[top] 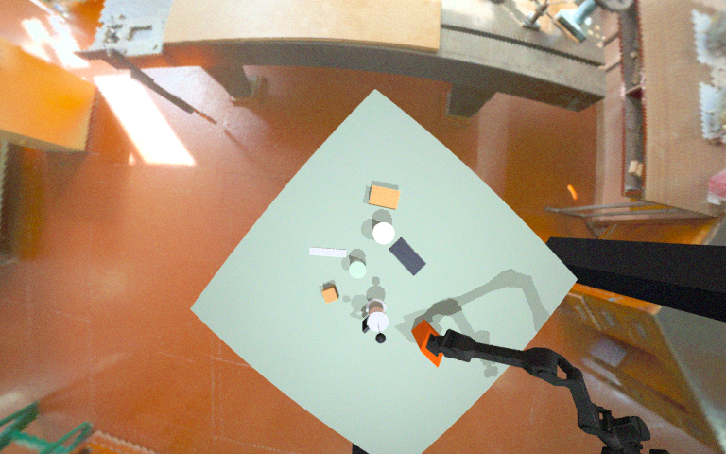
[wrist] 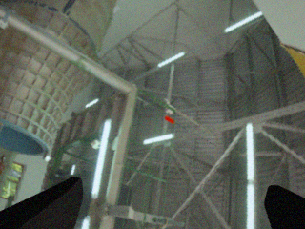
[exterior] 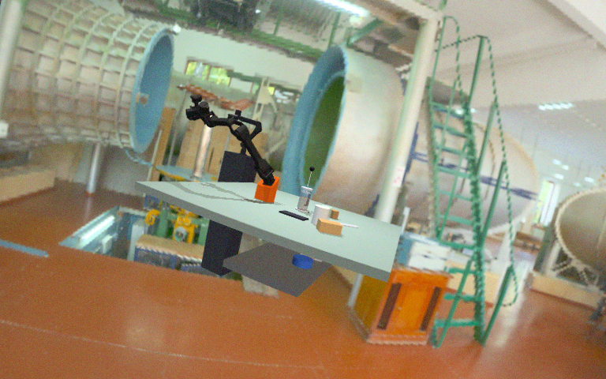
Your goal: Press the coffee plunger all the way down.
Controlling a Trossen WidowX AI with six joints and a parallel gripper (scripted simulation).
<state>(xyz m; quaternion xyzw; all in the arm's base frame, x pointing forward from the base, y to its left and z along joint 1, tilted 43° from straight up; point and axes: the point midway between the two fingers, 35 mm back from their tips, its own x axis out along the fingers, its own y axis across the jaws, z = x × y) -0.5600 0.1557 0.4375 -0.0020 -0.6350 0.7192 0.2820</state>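
Observation:
The coffee press [top: 377, 322] [exterior: 304, 200] stands upright on the pale green table [top: 256, 299] [exterior: 366, 249], its clear body showing brown inside. Its plunger is up: the black knob [top: 380, 338] [exterior: 311, 169] sits on a thin rod well above the white lid. A black handle [top: 365, 324] is on the press's side. My gripper [exterior: 192, 106] [wrist: 176, 193] is open and empty, high up and far from the press, on the other side of the arm's base. The wrist view shows only ceiling and structures between the spread fingers; the press is not in it.
The arm rises from an orange block [top: 423, 333] [exterior: 265, 193] near the press. Also on the table are a tan box [top: 384, 197] [exterior: 329, 226], white cylinder [top: 383, 233] [exterior: 320, 214], dark slab [top: 407, 256] [exterior: 293, 215], white bar [top: 327, 252], mint cylinder [top: 356, 269] and small tan cube [top: 329, 293].

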